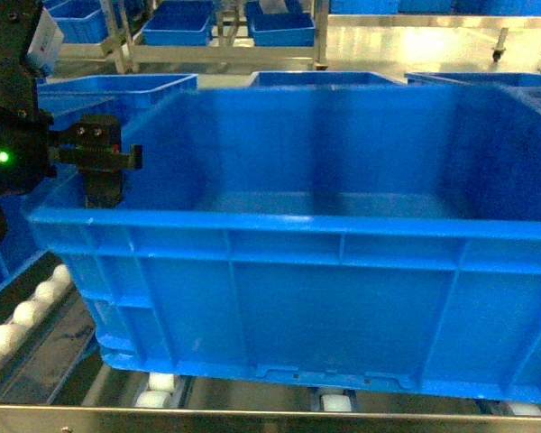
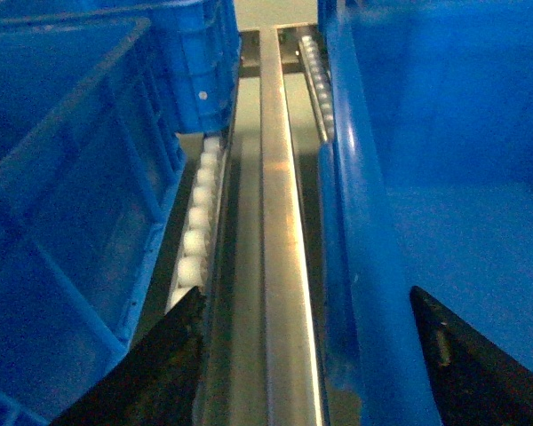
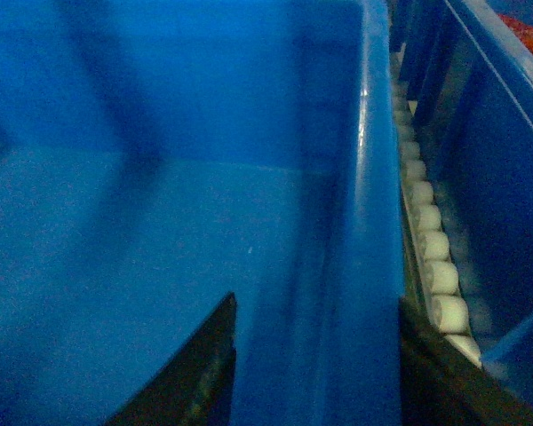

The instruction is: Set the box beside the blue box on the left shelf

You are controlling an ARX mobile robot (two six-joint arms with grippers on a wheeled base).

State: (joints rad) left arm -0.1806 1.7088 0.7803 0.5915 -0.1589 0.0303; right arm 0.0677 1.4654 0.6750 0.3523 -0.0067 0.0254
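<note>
Box position: I'm looking at the box (image 1: 343,271) sitting on the left shelf (image 1: 36,316), its near wall filling my head view and white rollers (image 1: 158,390) peeking out under its front edge.
Left claw: I'm seeing the left gripper (image 2: 306,346) straddling the box's left rim, one finger outside over the steel rail (image 2: 280,266), the other inside over the floor; the fingers are spread wide of the wall, not squeezing it.
Right claw: the right gripper (image 3: 315,355) is straddling the right rim the same way, the outer finger close to the wall, the inner one well off it over the box floor; they are not actually pinching it.
Key relation: the box is lying between my two claws, long axis running left to right across the view, each arm just as near to its own end wall.
Neighbour: the blue box (image 2: 80,204) is sitting to the left, beyond the rail and a roller lane, apart from my box's left wall and not touching it.
Next move, my guess: I'm judging the box needs sliding left toward that neighbour, or simply releasing if this gap counts as next to.
Risk: I'm watching the outer left finger, which is hanging in the gap between the two boxes.
</note>
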